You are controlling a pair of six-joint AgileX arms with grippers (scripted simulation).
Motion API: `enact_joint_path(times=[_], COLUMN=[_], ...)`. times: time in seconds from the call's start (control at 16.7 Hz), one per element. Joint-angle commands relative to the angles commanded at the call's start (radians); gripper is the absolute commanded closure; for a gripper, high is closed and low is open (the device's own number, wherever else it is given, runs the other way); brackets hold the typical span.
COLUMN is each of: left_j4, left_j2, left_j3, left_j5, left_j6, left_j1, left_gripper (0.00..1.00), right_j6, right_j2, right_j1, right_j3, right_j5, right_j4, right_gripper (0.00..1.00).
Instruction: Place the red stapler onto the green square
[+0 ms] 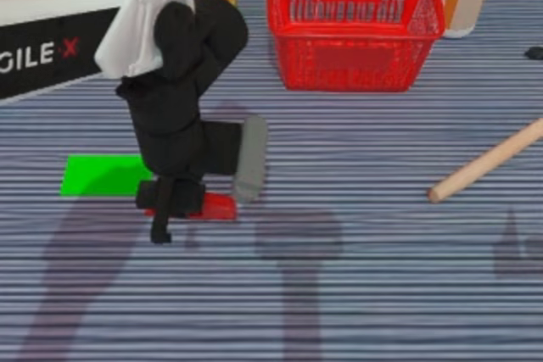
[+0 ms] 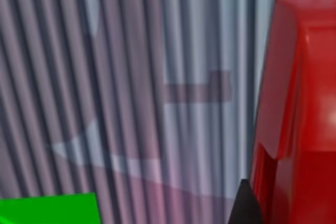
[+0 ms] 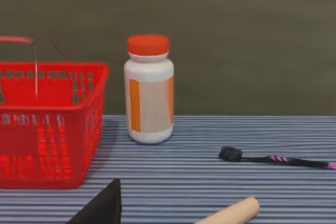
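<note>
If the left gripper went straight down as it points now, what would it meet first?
The red stapler, most likely: the left gripper hangs right over it, beside the green square. Whether it already touches is unclear.

The left arm (image 1: 182, 99) is matte black and bulky, with a white casing at its upper link; a black panel behind the arm carries white letters "GILE" and a red "X". A grey rounded segment sits beside the black wrist
</note>
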Motion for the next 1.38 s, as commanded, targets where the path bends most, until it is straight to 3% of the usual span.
enact_joint_path(times=[0.48, 0.72, 1.02, 1.38], left_j4=[-0.034, -0.053, -0.105, -0.182], left_j2=[-0.018, 0.013, 0.09, 0.192], left_j3=[0.026, 0.071, 0.178, 0.298], left_j5=[0.0, 0.001, 0.003, 0.003], left_j6=[-0.011, -0.15, -0.538, -1.219], left_j1=[-0.003, 0.008, 0.052, 0.138], left_gripper=[1.0, 1.0, 1.0, 1.0], right_j6=[0.0, 0.0, 0.0, 0.0], right_j2=[0.0, 0.0, 0.0, 0.0], right_j1=[0.0, 0.0, 0.0, 0.0], right_j3=[0.0, 0.0, 0.0, 0.0], right_j5=[0.0, 0.0, 0.0, 0.0], right_j4=[0.0, 0.0, 0.0, 0.0], right_gripper=[0.0, 0.0, 0.0, 0.0])
